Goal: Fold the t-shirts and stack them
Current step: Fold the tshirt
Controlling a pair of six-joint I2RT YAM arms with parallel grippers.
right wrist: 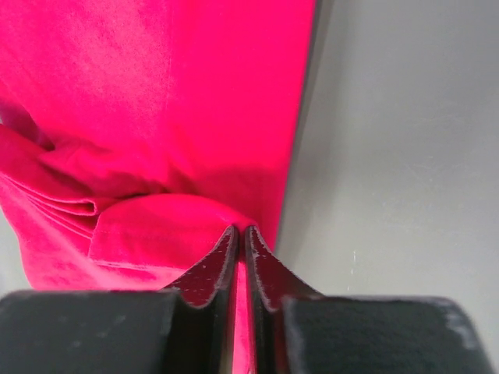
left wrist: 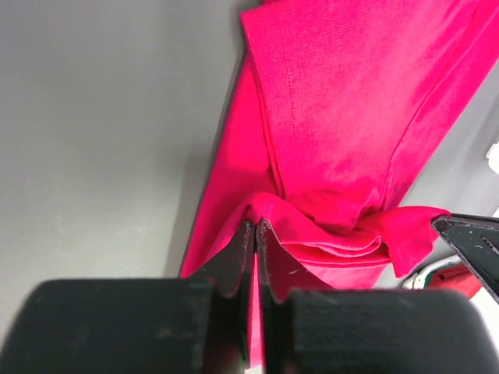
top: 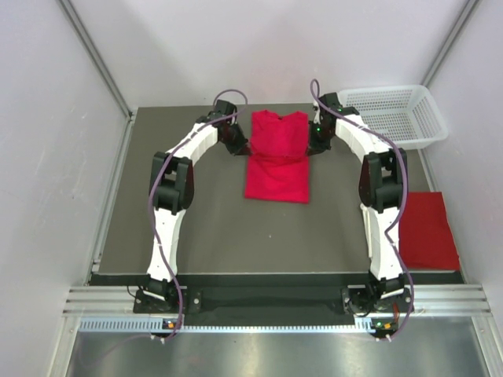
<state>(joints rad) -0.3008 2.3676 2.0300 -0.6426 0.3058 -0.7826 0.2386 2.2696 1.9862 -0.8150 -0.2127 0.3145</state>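
T-shirt [top: 277, 161] is laid at far centre of the surface [top: 228, 236], long axis near to far, rucked across the middle. Left edge is pinched in left claw [left wrist: 255, 227], right edge in right claw [right wrist: 240, 232]. Both arms are stretched far, bowed inward. Folded t-shirt [top: 427, 232] sits near right.

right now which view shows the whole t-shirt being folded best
The top external view: the t-shirt shows whole, neck to hem. The left wrist view shows only cloth pinched in the left claw; the right wrist view, cloth pinched in the right claw.
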